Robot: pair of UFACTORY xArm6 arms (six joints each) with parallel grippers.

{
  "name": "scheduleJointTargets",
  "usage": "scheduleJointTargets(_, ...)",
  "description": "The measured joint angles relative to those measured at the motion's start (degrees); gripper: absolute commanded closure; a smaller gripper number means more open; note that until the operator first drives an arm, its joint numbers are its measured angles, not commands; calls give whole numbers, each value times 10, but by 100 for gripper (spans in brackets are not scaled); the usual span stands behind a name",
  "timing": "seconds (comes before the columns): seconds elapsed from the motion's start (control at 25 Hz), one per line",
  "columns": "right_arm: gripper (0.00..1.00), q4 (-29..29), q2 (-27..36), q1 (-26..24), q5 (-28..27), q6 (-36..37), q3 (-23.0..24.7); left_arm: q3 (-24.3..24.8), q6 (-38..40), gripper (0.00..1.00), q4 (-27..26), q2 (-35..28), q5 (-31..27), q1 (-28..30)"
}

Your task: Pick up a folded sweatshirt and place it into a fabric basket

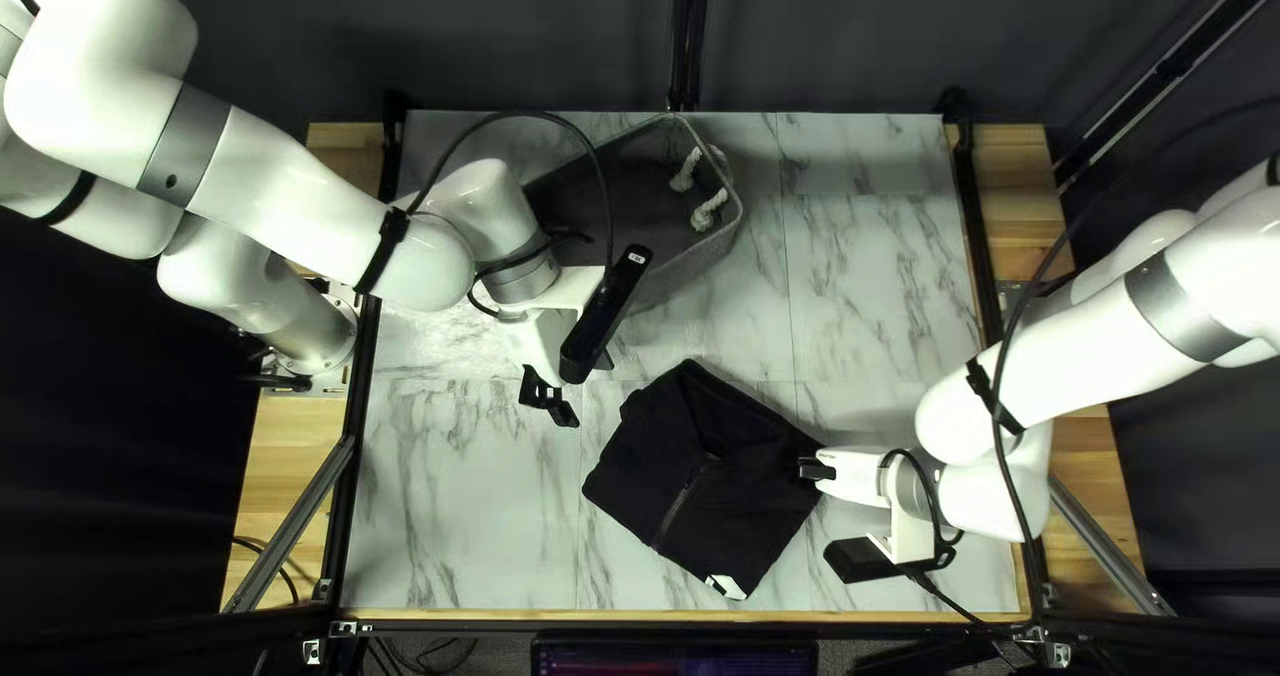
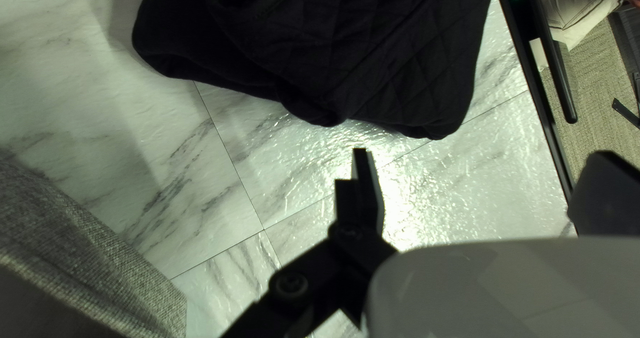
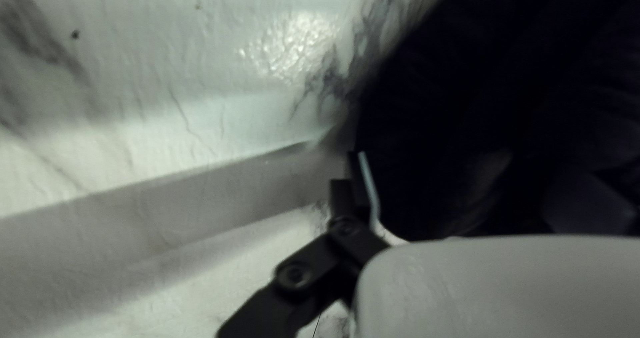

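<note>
1. Biggest first: the table [image 1: 867, 276], marble-look, carries everything here.
2. Basket [image 1: 687, 266] is at the far side, a bit left of center. Walls look like soft felty fabric, so I'd expect them to give if bumped.
3. Sweatshirt [image 1: 707, 476] is folded on the near half, around the middle, outside the basket. Thick, quilted-looking stuff: my guess is soft, floppy, not too heavy, nothing to break. Slipping isn't my big worry, unfolding is. I'd grab deep through all the layers, left and right edges together, so the middle doesn't sag.
4. Left gripper [image 1: 550, 400] has its fingers apart with nothing clamped, just left of the sweatshirt and clear of it. It'd need to go right to reach that edge.
5. Right gripper [image 1: 816, 468] is right at the sweatshirt's right edge, fingers nearly closed, cloth pinched between them as far as I can tell. Decent spot to hold, imo.
6. Rope handles [image 1: 708, 210] sit at the basket's right side; fabric could snag there.
7. White tag [image 1: 727, 586], sweatshirt's near corner. I'd skip pinching that.
</note>
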State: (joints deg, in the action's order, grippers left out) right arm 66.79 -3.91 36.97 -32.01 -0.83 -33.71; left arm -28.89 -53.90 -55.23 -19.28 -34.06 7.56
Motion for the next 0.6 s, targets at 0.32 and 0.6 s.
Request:
scheduleJointTargets(0.32,100,-59,13,36,-38,44,-18,3,0,0,0,-4,2,0)
scheduleJointTargets(0.6,100,-89,22,61,-71,59,-25,2,-2,0,1,-3,2,-1)
